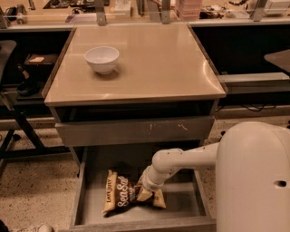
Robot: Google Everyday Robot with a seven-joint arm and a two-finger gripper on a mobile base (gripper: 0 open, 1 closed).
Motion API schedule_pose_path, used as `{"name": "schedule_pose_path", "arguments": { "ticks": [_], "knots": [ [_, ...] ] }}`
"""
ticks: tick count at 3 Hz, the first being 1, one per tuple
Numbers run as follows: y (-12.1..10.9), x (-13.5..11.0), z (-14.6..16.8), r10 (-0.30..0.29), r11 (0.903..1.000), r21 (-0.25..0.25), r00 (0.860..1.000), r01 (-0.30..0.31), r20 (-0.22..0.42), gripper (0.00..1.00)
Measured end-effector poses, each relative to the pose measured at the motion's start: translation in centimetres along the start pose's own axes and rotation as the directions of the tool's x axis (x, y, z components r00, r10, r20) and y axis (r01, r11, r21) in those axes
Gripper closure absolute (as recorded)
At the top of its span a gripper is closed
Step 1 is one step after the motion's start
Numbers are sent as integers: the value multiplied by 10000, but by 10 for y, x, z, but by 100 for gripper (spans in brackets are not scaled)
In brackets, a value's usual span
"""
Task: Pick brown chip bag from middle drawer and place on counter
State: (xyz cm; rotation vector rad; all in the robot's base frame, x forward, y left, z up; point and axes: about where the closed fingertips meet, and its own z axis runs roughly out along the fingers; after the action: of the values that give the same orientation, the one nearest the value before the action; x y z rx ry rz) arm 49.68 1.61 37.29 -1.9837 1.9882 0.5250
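The brown chip bag (120,194) lies in the open middle drawer (181,201), left of centre on its grey floor. It is crumpled and pinched at its middle. My gripper (144,189) reaches down into the drawer from the right and is shut on the bag's pinched middle, with the bag's tan right end showing below it. The beige counter (154,59) is above, on top of the grey cabinet.
A white bowl (102,59) stands on the counter's back left. A shut grey drawer face (136,131) overhangs the open drawer. My white arm body (253,181) fills the lower right. A cluttered bench (136,9) runs behind; a dark chair (9,54) is at the left.
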Motion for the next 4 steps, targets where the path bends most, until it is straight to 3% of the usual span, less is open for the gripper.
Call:
{"name": "schedule_pose_path", "arguments": {
  "ticks": [1, 2, 4],
  "knots": [
    [0, -3, -6, 0, 10000, 0, 10000, 0, 0, 100],
    [3, -9, -23, 133, 9999, -13, 9998, -133, 117, 100],
    [13, -22, -97, 605, 9981, -127, 9978, -602, 260, 100]
  ]
}}
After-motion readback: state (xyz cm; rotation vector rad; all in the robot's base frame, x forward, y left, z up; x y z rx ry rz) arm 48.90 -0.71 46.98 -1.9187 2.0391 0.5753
